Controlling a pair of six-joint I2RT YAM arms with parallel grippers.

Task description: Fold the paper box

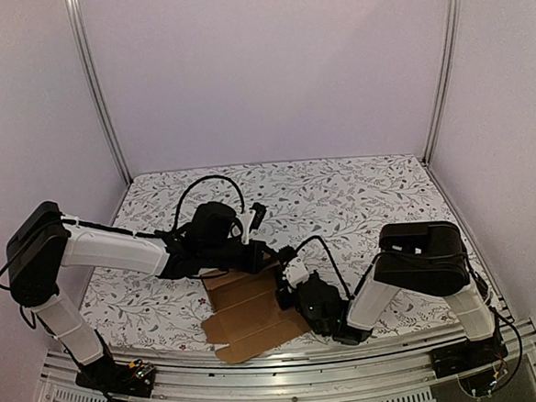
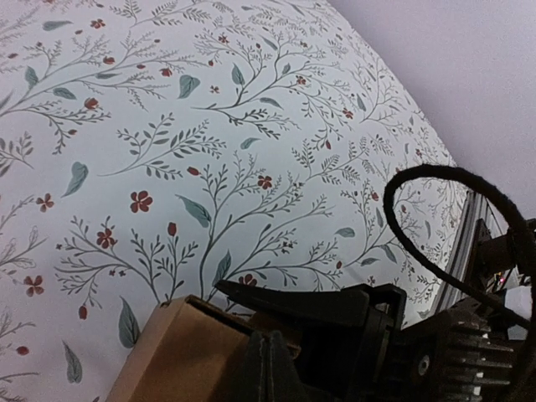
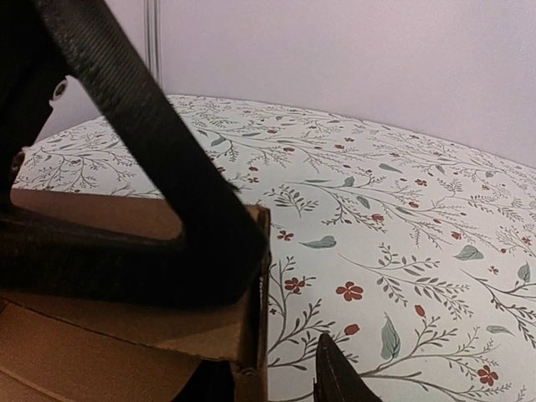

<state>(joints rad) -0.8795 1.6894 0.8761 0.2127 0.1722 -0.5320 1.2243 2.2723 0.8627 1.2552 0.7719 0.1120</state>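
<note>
The paper box is a plain brown cardboard piece lying partly flat near the table's front edge, with its far panel raised. My left gripper reaches in from the left and is shut on that raised panel. In the left wrist view its closed fingertips press together over the paper box. My right gripper is open at the raised panel's right end. In the right wrist view that gripper straddles the upright corner edge of the paper box, with one fingertip over the cloth.
The table is covered by a floral cloth. Pale walls and metal posts close in the back and sides. A metal rail runs along the front edge. A black cable loops at the right of the left wrist view.
</note>
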